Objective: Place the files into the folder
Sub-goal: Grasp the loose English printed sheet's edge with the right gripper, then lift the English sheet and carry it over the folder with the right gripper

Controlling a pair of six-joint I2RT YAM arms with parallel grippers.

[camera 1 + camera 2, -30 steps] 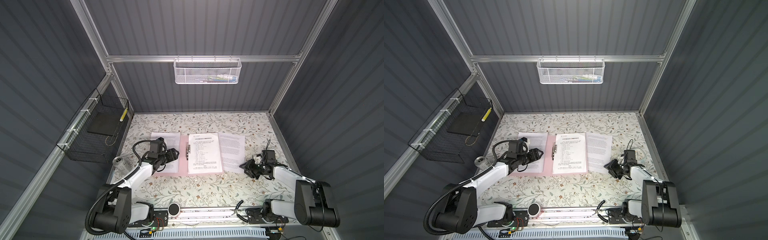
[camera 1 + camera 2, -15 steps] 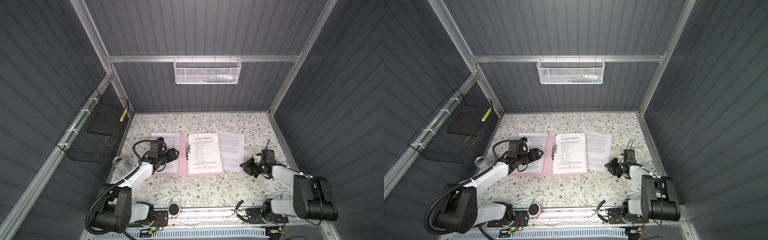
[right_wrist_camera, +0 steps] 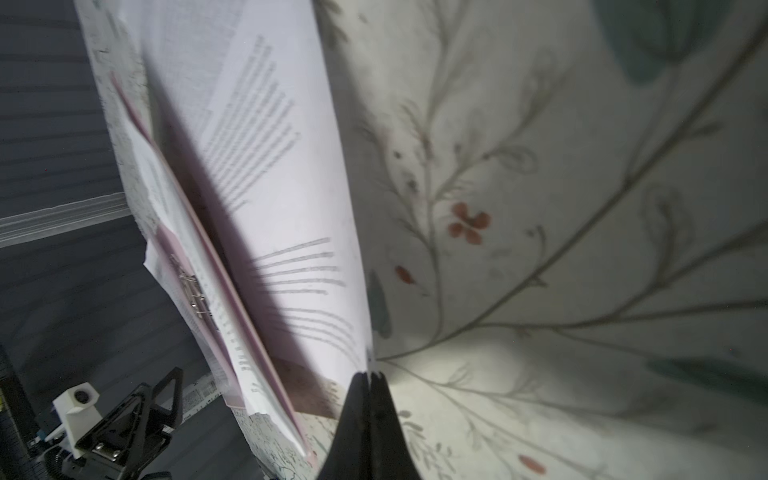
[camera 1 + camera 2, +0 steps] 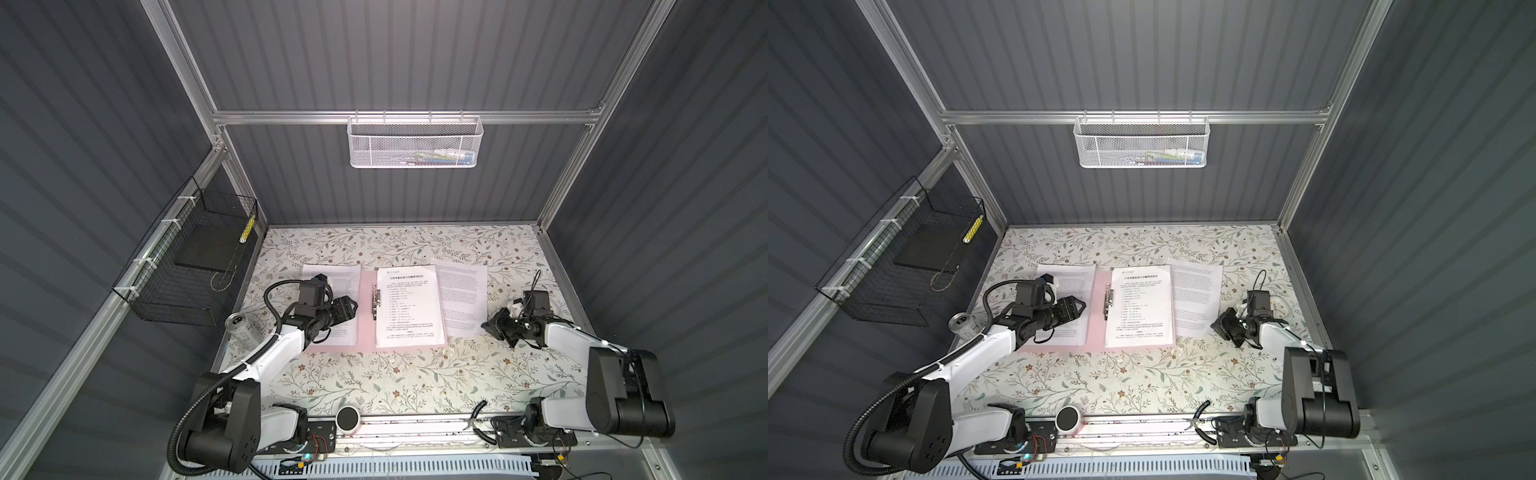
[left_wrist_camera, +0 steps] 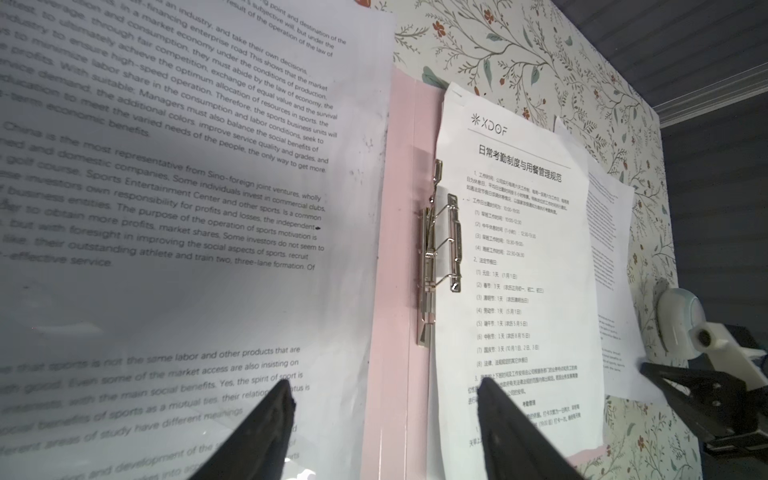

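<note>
Pink folder [image 4: 367,332] lies open and flat mid-table [image 4: 374,382] in both top views. Its spine and clip [image 4: 375,301] run near-to-far.

Three sheets, each with long axis parallel to the spine, headings toward the back wall:
- Left sheet [image 4: 347,276] is on the left cover.
- Middle sheet [image 4: 409,307] is on the right cover, beside the clip.
- Right sheet [image 4: 463,291] is off the folder on the table, inner edge tucked under the middle sheet.

Left gripper [image 4: 352,309] hovers over the left sheet, pointing at the spine. Right gripper [image 4: 1214,326] sits low at the right sheet's near outer corner.

Left wrist view:
- The left gripper [image 5: 384,388] has its jaws wide apart and empty.
- One finger is over the left sheet [image 5: 187,187], the other over the middle sheet [image 5: 519,270].
- The clip [image 5: 440,249] overlaps the middle sheet's edge. Whether it is clamped, cannot tell.

Right wrist view:
- The right gripper [image 3: 369,376] has its jaws pressed together.
- The corner of the right sheet [image 3: 291,187] runs into the tips and looks pinched between them. The view is blurry.

Step, as judged: picking up the right sheet, the only one outside the folder.

Next move calls for:
- lifting that corner gently;
- carrying the sheet toward the spine and onto the right cover;
- keeping its long axis along the spine.

Thin paper could slip or buckle, or drag the middle sheet.
</note>
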